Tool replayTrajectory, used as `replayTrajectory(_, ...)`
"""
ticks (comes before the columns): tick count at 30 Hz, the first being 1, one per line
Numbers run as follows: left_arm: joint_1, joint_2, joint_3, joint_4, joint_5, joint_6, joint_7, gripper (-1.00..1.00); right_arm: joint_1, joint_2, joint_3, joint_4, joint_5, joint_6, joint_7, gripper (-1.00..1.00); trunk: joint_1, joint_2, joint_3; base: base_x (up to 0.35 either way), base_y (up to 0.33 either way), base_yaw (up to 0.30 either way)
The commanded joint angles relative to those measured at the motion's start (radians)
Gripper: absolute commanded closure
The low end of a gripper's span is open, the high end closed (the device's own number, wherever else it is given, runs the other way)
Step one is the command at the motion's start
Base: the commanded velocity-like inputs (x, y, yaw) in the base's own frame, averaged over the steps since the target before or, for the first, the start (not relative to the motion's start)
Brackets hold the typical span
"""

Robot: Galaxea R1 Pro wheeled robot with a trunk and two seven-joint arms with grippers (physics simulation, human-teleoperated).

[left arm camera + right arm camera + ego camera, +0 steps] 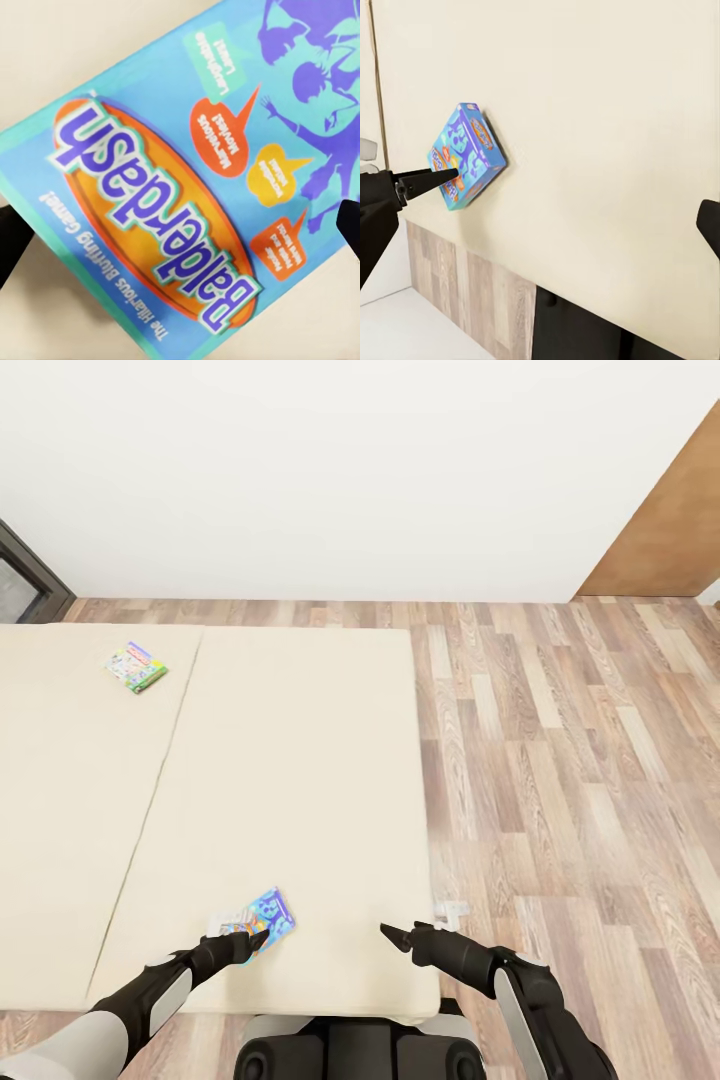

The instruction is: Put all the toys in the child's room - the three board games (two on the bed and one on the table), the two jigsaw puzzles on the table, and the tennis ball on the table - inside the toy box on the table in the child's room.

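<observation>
Two board games lie flat on the beige bed. The mostly blue one is near the bed's front edge, and its printed lid with big purple lettering shows close up in the left wrist view. My left gripper hovers right at this box, open, with its dark fingertips wide apart over the lid. The right wrist view shows the same blue box from the side. The green-bordered game lies far back on the left. My right gripper is open over bare mattress, to the right of the blue box.
Wood-plank floor runs along the bed's right side and behind it. A white wall stands at the back, with a brown door at the right and a dark window frame at the left.
</observation>
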Motion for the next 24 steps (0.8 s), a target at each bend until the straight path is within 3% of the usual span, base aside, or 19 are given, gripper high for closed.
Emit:
replayTrajectory(1,0.0,0.001,-0.007,0.0,0.008,0.0,-0.002,-1.0,0.0,0.001,-0.003,0.0,-0.005,0.008,0.003,-1.0,0.0,-0.001,-0.001,0.0,-0.068,0.0)
replayTrajectory(7,0.0,0.001,-0.006,0.0,0.009,0.001,-0.002,-1.0,0.0,0.001,-0.003,0.0,-0.005,0.008,0.003,-1.0,0.0,-0.001,-0.001,0.0,-0.188,0.0)
replayTrajectory(24,0.0,0.001,-0.005,-0.001,0.009,0.001,-0.002,-1.0,0.0,0.001,-0.003,0.0,-0.005,0.008,0.002,-1.0,0.0,-0.001,-0.001,0.0,-0.077,0.0)
